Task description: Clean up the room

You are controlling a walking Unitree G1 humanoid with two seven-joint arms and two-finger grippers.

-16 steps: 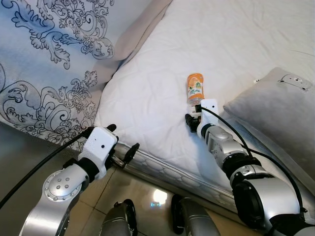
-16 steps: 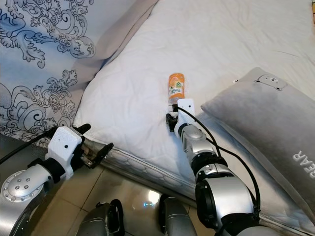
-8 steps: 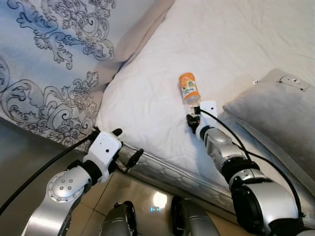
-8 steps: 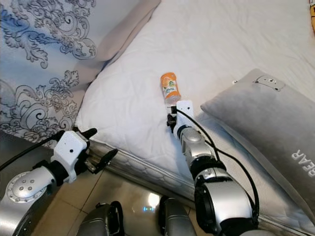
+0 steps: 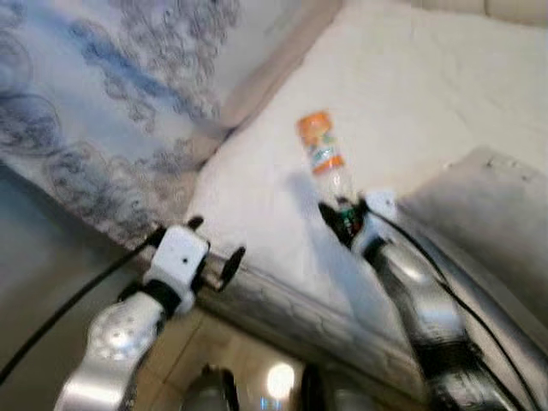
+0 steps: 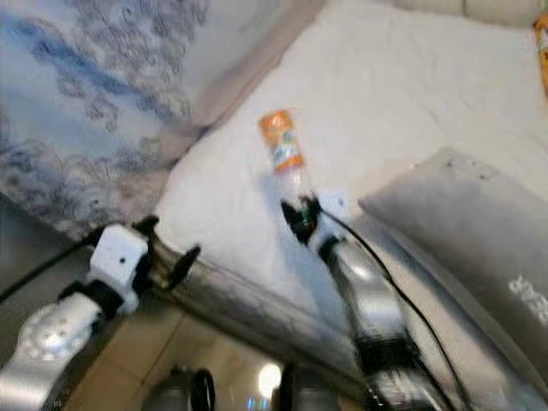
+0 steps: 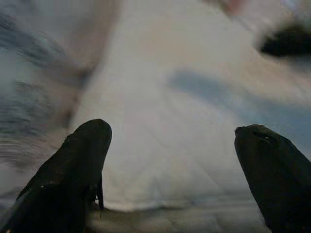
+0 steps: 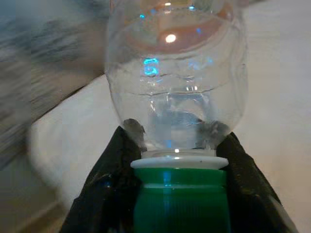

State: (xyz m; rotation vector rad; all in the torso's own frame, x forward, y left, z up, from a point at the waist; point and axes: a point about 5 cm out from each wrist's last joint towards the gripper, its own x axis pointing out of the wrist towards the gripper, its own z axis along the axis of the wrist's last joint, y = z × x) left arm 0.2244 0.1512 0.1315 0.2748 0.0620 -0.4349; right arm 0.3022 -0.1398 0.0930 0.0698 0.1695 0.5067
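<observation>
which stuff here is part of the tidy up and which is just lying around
Part of the job:
- clear plastic bottle with orange label and green cap, gripped at the neck by the right gripper
- left gripper, open, at the mattress edge

Just lying about:
- white mattress
- grey pillow
- blue patterned curtain

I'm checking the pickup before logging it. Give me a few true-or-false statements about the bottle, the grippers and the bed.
1. The right gripper grips the bottle at its green cap. True.
2. The left gripper holds a pillow. False: it is open and holds nothing, by the mattress edge.
3. The bottle has an orange label. True.
4. The grey pillow lies on the floor. False: it lies on the bed.
</observation>
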